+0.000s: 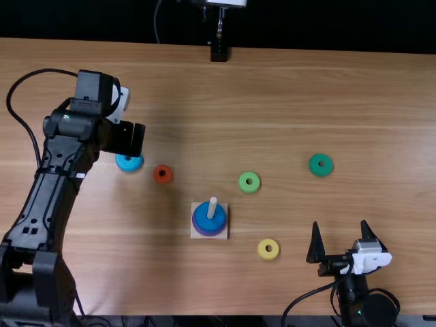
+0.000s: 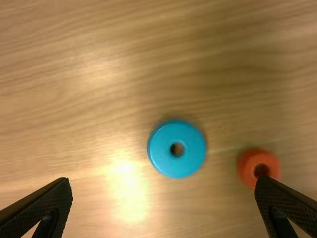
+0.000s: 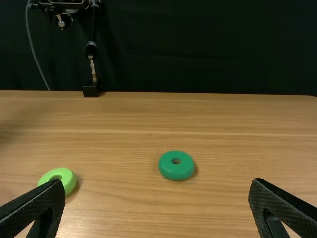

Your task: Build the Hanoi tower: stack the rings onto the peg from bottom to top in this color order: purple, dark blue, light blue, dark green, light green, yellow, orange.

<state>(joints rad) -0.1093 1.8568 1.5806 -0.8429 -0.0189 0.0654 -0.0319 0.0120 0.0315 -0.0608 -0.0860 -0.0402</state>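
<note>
I hold my left gripper (image 1: 129, 139) above the worktop (image 1: 272, 95), its jaws wide open and pointing down. In the left wrist view the light blue ring (image 1: 129, 163) shows beyond the gap between them, and the orange ring (image 1: 168, 176) sits near it, partly behind 1 jaw's tip. My right gripper (image 1: 340, 223) is at the near edge, on my right side, its jaws open too.

The peg (image 1: 212, 206) rises from its base (image 1: 223, 235) with 2 rings on it: the purple ring (image 1: 209, 234) below, the dark blue ring (image 1: 209, 225) on top. The other 5 lie flat on the worktop. The yellow ring (image 1: 262, 250) is to the right of the base, the light green ring (image 1: 244, 182) beyond it, and the dark green ring (image 1: 315, 165) farther right, well apart from the peg.
</note>
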